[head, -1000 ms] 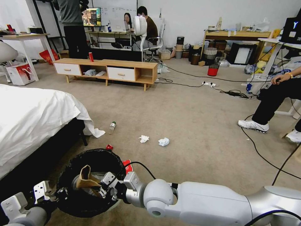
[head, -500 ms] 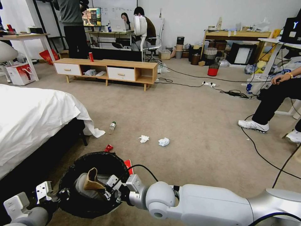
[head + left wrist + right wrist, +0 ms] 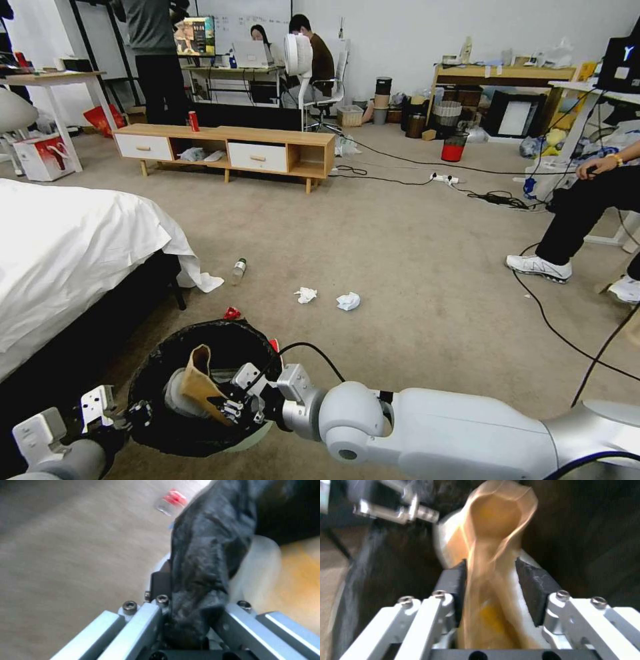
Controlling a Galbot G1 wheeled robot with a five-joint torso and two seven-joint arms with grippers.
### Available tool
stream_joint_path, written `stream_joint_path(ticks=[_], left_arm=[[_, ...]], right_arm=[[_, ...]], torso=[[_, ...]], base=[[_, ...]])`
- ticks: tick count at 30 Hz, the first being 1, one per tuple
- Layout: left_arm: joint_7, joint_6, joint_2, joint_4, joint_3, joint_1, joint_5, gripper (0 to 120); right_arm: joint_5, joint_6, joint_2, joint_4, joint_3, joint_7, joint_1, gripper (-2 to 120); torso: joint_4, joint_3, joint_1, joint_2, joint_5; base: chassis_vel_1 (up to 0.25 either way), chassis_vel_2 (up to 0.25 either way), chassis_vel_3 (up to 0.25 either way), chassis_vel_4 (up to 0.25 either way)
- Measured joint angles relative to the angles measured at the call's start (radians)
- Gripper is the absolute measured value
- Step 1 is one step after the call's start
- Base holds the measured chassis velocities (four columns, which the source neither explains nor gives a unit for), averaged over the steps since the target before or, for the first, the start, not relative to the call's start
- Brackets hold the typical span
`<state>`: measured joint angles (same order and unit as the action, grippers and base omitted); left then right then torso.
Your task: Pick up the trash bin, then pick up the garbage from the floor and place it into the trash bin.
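Carpeted bedroom floor, bed on left. Since a second ago: right gripper point(image 3: 223, 405) with cardboard tray point(image 3: 199, 383) now slightly further right over trash bin point(image 3: 155, 373) mouth; release under way. Pads point(image 3: 528, 586) opening around tray, tray upright inside rim. Left gripper point(image 3: 186, 627) pinching bin's bagged edge. Tissues point(image 3: 347, 301), bottle point(image 3: 239, 269) left on carpet, well apart.

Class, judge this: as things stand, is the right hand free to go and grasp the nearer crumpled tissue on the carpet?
Probably not yet. The right hand is just letting go of the cardboard tray over the trash bin; open carpet leads to the tissue.
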<state>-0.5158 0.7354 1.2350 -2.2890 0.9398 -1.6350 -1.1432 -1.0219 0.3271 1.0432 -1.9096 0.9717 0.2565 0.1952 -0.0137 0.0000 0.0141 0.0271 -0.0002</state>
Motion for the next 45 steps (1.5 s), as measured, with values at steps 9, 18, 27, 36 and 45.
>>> stream_joint_path(ticks=[9,18,27,36,45], left_arm=[[0.005,-0.001,0.013,-0.011,-0.005,-0.01,0.006,1],[0.009,-0.001,0.024,-0.018,-0.002,-0.018,0.012,1],[0.015,-0.001,0.029,-0.02,0.0,-0.024,0.018,1],[0.016,0.0,0.027,-0.018,0.005,-0.025,0.021,1],[0.02,0.0,0.029,-0.015,0.021,-0.04,0.047,1]], right_arm=[[-0.019,0.016,-0.034,-0.065,-0.027,0.006,-0.02,84],[-0.028,0.015,-0.034,-0.097,-0.05,0.012,-0.024,100],[-0.032,-0.009,-0.025,-0.125,-0.099,0.013,-0.021,100],[-0.062,-0.041,-0.072,-0.203,-0.269,0.008,-0.014,100],[-0.071,-0.155,-0.219,-0.255,-0.646,-0.022,0.196,100]], torso=[[-0.0004,0.0,0.0,0.0,-0.0001],[-0.0002,0.0,0.0,0.0,0.0002],[-0.0002,0.0,0.0,0.0,0.0002],[-0.0002,0.0,0.0,0.0,0.0002],[-0.0003,0.0,0.0,0.0,0.0006]], base=[[0.0,0.0,0.0,0.0],[0.0,0.0,0.0,0.0],[0.0,0.0,0.0,0.0],[0.0,0.0,0.0,0.0],[0.0,0.0,0.0,0.0]])
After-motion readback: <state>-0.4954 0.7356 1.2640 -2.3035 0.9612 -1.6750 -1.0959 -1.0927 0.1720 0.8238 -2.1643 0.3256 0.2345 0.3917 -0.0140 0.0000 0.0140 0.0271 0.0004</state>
